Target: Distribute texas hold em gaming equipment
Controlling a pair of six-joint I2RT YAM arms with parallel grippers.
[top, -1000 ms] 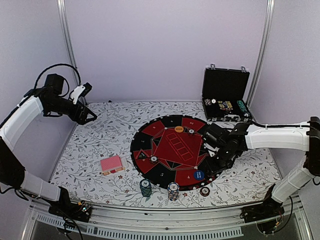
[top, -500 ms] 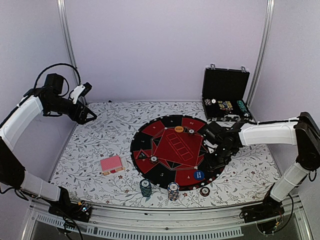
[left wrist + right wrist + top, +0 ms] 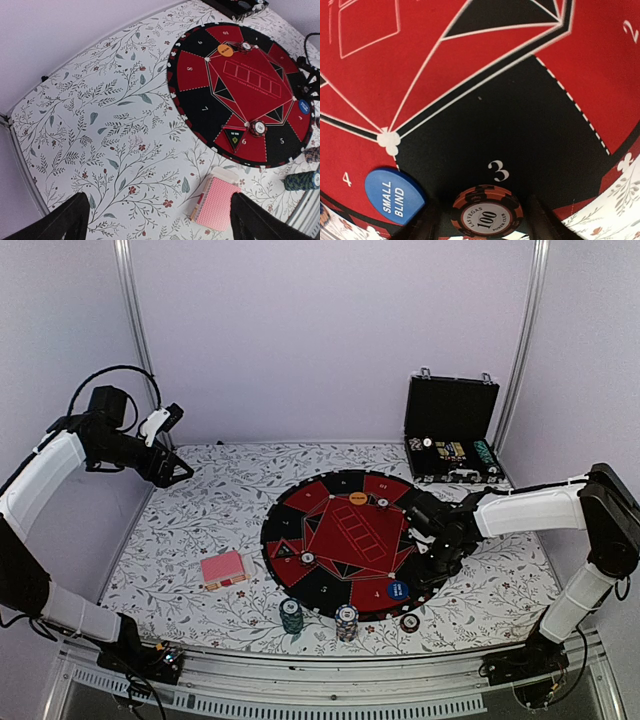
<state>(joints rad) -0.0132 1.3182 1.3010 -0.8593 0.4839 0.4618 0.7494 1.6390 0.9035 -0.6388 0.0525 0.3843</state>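
My right gripper (image 3: 432,563) hangs low over the right side of the round mat (image 3: 330,502), open. Between its fingers (image 3: 428,223) a brown-red 100 chip (image 3: 487,212) lies flat on the mat's black sector 3, with a gap on each side. Left of the chip lies the blue small-blind disc (image 3: 395,195). An orange disc (image 3: 358,498) and two single chips (image 3: 382,502) (image 3: 308,559) also lie on the mat. The pink-backed card deck (image 3: 223,569) rests left of the mat. My left gripper (image 3: 182,474) is open, high at the far left, holding nothing.
A green chip stack (image 3: 291,616), a blue-white stack (image 3: 347,621) and a single brown-red chip (image 3: 410,622) stand near the table's front edge. The black case (image 3: 452,435) stands open at the back right. A floral cloth (image 3: 115,130) covers the table.
The right arm has shifted slightly left over the mat and its jaws have widened, leaving the 100 chip on sector 3. The left arm has not moved.
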